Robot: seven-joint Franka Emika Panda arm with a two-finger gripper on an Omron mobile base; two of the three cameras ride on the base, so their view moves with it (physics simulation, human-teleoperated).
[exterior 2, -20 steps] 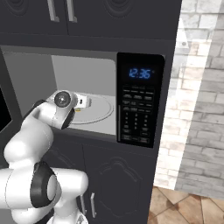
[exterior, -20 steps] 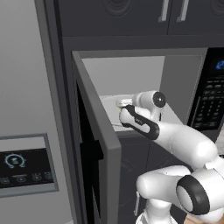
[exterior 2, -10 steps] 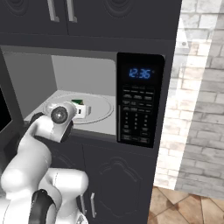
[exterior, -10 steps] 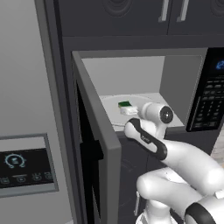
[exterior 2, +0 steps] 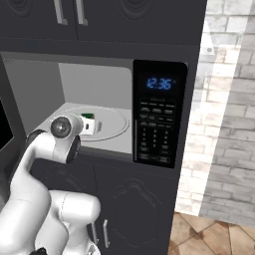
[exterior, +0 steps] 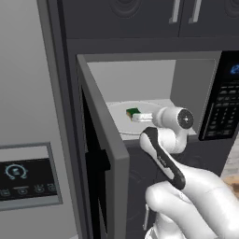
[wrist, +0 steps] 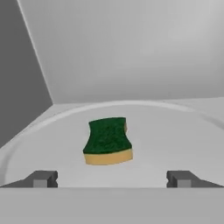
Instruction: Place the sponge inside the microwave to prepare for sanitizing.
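The sponge (wrist: 108, 140), green on top with a yellow layer underneath, lies flat on the round turntable (wrist: 175, 140) inside the microwave (exterior 2: 158, 124). My gripper (wrist: 112, 179) is open just in front of it, with the fingertips (wrist: 41, 178) wide apart and nothing between them. From the left base view the sponge (exterior: 133, 112) shows just past my gripper (exterior: 141, 117), which reaches in over the turntable's front edge. The right base view shows the sponge (exterior 2: 88, 116) behind the gripper (exterior 2: 94, 127). The microwave door (exterior: 100, 140) stands swung open to the left.
Dark cabinet doors (exterior: 186, 14) sit above the microwave and more (exterior 2: 129, 204) below it. A tall grey appliance with a small dark control panel (exterior: 25, 177) stands to the left. A pale brick wall (exterior 2: 229, 124) is on the right.
My hand has drawn back toward the microwave's front and sunk a little. The sponge, hidden by the hand a second ago, now lies free on the turntable. The jaws stayed open.
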